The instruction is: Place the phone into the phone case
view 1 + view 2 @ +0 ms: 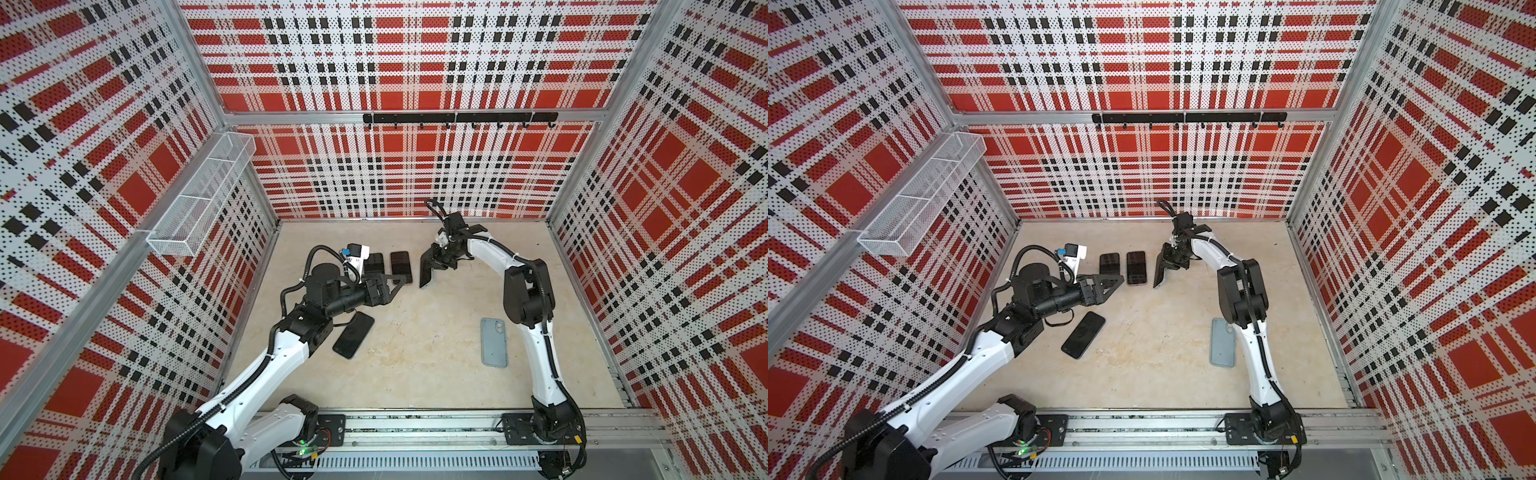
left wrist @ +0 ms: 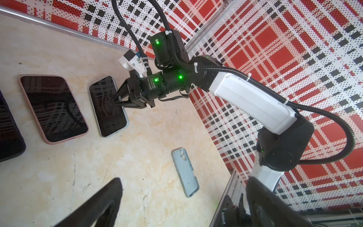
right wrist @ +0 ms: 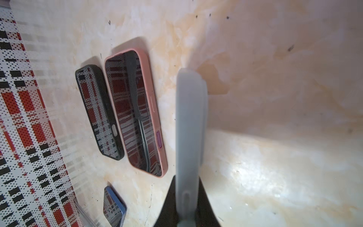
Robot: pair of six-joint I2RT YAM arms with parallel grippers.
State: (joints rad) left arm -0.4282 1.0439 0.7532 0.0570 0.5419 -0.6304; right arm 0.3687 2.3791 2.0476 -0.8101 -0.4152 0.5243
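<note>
- Currently the right gripper (image 1: 432, 270) is pinching the phone (image 3: 189, 127) across its thickness, its jaws pressed against the screen and the back.
- The phone is standing on edge and leaning, dark screen facing the left arm, near the back of the tabletop (image 1: 415, 374); whether its lower end is touching the surface, I cannot tell.
- The phone case (image 1: 494, 343), light blue, is lying flat with its hollow side up, well apart from the held phone and just beside the right arm's lower link.
- The left gripper (image 1: 397, 289) is hovering with its jaws spread wide and gripping nothing, pointing toward the right gripper.
- A pink-cased phone (image 1: 401, 268) is lying screen up between the two grippers, and one left finger is crossing in front of its near end in the top left view.
- A black-cased phone (image 1: 1109, 264) is lying just beside the pink one, on the left arm's side.
- A dark phone (image 1: 353, 334) is lying at a slant near the left arm's wrist.
</note>
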